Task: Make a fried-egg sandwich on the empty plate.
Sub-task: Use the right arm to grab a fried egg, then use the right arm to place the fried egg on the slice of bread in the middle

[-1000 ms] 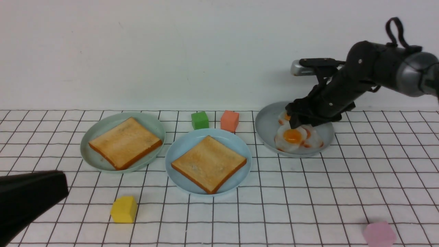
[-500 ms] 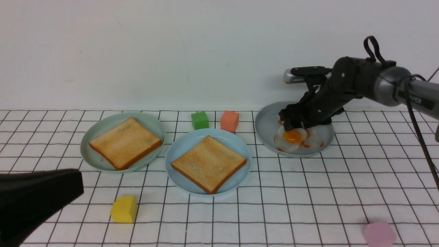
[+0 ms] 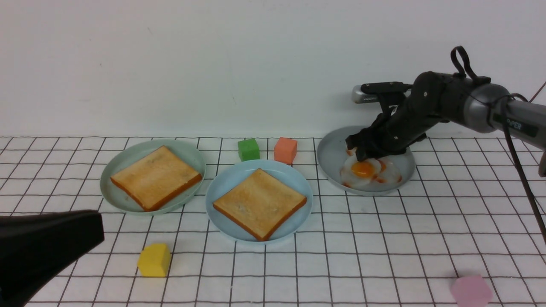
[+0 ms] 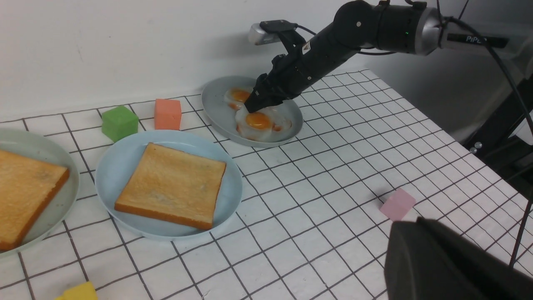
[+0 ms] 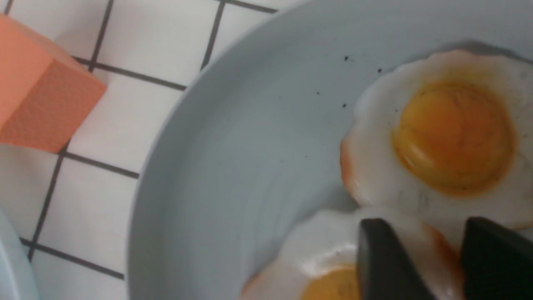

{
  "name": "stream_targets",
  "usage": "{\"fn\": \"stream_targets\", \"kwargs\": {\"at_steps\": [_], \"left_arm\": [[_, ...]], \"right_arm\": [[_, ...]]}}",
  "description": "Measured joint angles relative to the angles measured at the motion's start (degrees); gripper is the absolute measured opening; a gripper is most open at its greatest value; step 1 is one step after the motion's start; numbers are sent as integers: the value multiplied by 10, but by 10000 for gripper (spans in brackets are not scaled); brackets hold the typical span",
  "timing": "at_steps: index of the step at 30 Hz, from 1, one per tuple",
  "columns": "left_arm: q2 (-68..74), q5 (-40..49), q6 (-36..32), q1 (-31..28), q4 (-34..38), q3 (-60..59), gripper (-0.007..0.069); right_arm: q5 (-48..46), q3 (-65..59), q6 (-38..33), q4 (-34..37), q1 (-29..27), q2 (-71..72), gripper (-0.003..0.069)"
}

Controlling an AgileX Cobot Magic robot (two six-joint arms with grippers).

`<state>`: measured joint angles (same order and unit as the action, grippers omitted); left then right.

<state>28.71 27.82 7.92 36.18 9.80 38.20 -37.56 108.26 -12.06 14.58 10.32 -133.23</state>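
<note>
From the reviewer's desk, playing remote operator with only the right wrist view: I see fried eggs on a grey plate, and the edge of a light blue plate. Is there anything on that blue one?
Observer: Yes, the front view shows one toast slice lying flat on the light blue plate, with no egg on top of it.

Operator: Is there a second slice for the lid?

Observer: Yes, another toast slice rests on the pale green plate, on the robot's left of the blue one.

Operator: And what stands next to the orange block?

Observer: A green block, on its left in the front view.
</note>
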Motion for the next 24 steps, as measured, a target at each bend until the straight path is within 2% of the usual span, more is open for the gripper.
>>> {"fn": "stream_targets", "kwargs": {"at_steps": [4, 14, 24], "left_arm": [[0, 0, 0, 0, 0, 0, -13], [0, 0, 0, 0, 0, 0, -13], [0, 0, 0, 0, 0, 0, -13]], "right_arm": [[-7, 0, 0, 1, 0, 4, 147], [-43, 0, 0, -15, 0, 37, 88], [-86, -1, -3, -26, -9, 88, 73]]}}
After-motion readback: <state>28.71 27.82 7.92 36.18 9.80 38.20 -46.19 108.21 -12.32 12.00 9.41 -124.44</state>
